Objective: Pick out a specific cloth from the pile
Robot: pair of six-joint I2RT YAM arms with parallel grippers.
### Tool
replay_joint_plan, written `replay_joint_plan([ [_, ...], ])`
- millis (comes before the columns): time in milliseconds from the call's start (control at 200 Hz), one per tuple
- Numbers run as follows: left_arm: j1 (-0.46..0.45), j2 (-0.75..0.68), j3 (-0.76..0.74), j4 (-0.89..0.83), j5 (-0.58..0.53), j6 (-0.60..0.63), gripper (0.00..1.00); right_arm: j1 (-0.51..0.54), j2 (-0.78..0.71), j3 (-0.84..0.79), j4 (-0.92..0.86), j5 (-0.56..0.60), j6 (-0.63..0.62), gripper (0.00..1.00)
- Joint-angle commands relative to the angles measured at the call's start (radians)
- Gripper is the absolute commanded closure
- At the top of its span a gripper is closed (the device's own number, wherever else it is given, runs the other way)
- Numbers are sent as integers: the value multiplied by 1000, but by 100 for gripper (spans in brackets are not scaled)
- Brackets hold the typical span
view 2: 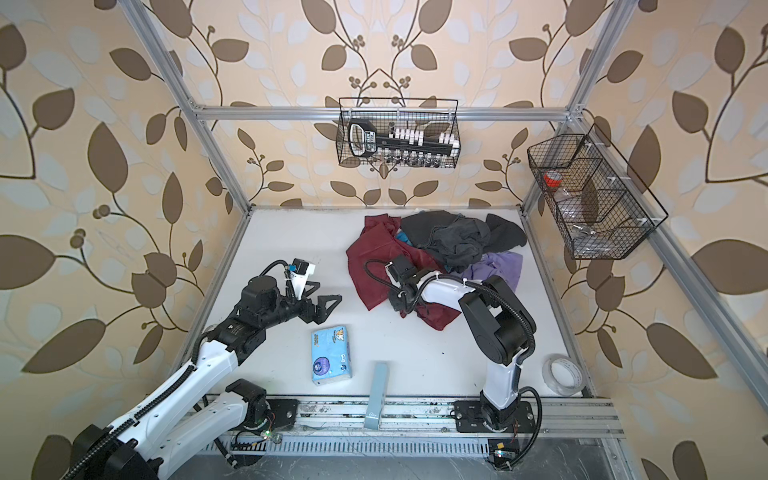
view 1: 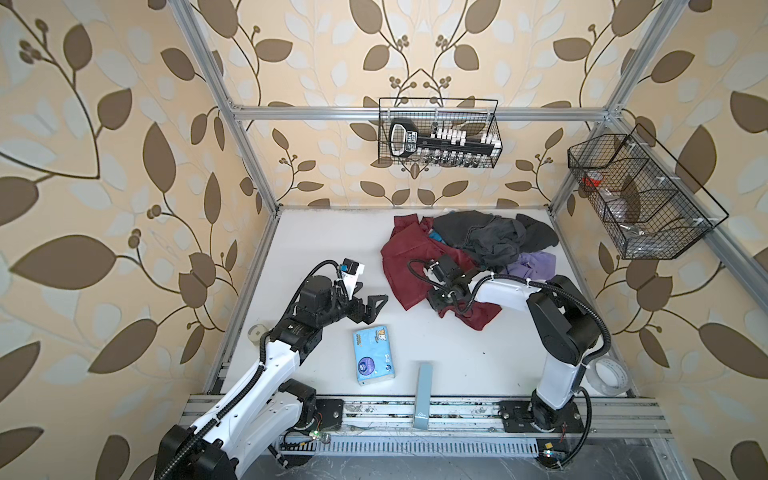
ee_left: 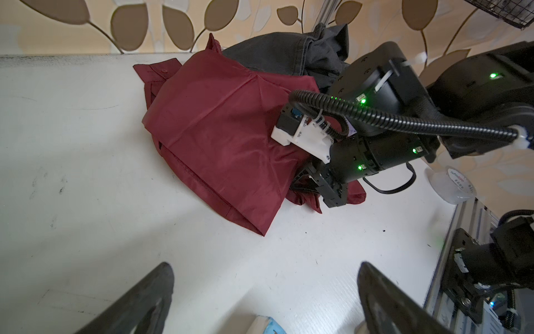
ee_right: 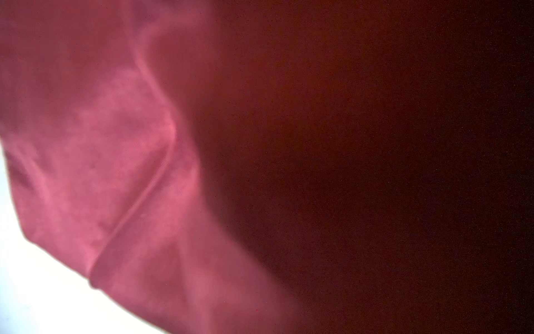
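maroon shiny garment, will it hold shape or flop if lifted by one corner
Likely floppy: the thin shiny maroon garment lies in soft folds, so it should drape and trail. Probably light and slippery, given its sheen. The dark grey garment seems to overlap its far edge, so lifting may drag that along.

You see cloth (view 1: 401, 266): maroon, slight sheen | pile (view 1: 494, 239): dark grey, a turquoise sliver, lilac | tissue pack (view 1: 372, 354): light blue, purple patch | flat box (view 1: 424, 390): grey-blue | table (view 1: 324, 241): white | walls (view 1: 124, 166): cream, brown and pale leaf pattern | baskets (view 1: 440, 133): black wire
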Motion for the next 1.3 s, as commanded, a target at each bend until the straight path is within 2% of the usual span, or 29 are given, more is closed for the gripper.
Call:
replay_joint_plan([
  [0,-15,-25,11,26,17,9,1,5,-55,-22,-60,45,13,100],
  [310,-16,-29,11,27,16,9,1,6,-398,-31,-90,105,25,100],
  [430,-16,-31,10,27,16,9,1,6,-488,-12,-92,131,20,100],
  [615,-18,-36,11,26,19,4,1,6,-485,84,-95,185,5,100],
  [835,-21,-37,10,23,11,6,1,6,-418,246,-55,147,-2,100],
  [965,-21,-37,10,23,6,7,1,8,-371,366,5,56,-16,100],
  [1125,-22,-47,9,20,-14,9,1,24,-280,533,116,-122,-23,100],
  [1295,-22,-74,-1,28,-43,4,1,51,-49,847,157,-343,7,100],
])
